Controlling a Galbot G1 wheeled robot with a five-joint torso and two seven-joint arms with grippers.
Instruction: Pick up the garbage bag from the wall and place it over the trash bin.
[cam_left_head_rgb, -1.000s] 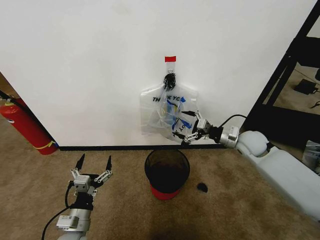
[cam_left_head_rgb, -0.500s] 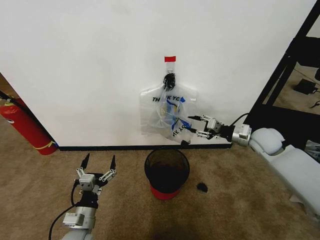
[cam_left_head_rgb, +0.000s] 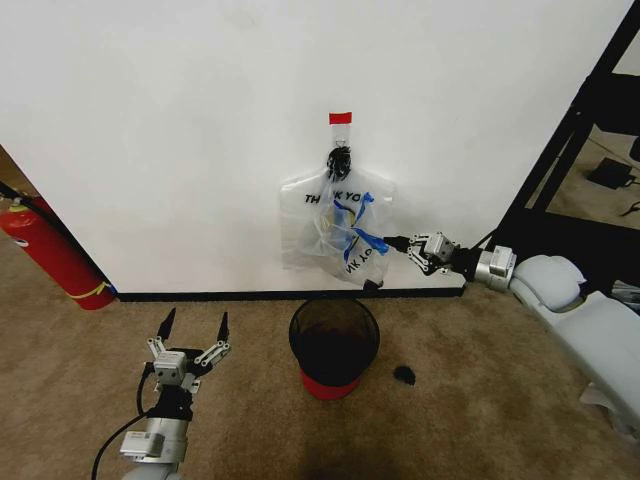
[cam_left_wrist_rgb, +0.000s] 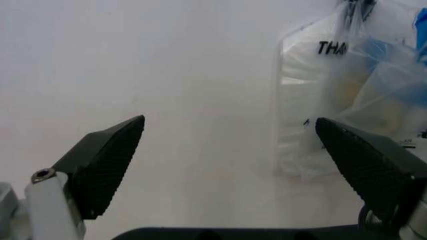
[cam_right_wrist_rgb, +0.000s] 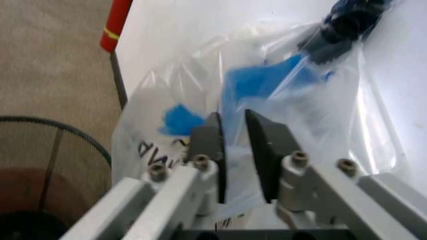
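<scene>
The garbage bag, see-through with dark lettering and blue patches, hangs from a black hook on the white wall under a red tape tab. My right gripper is at the bag's lower right edge, shut on a fold of the film. The right wrist view shows the fingers pinched together on the plastic. The black mesh trash bin with a red base stands on the carpet right below the bag. My left gripper waits open low at the left, facing the wall, with the bag off to one side.
A red fire extinguisher leans at the left against the wall. A black shelf frame stands at the right. A small dark object lies on the carpet right of the bin. A black baseboard runs along the wall's foot.
My right gripper has closed on the bag's edge and drawn back to the right, tugging the bag's lower right corner with it. The left arm has barely moved.
</scene>
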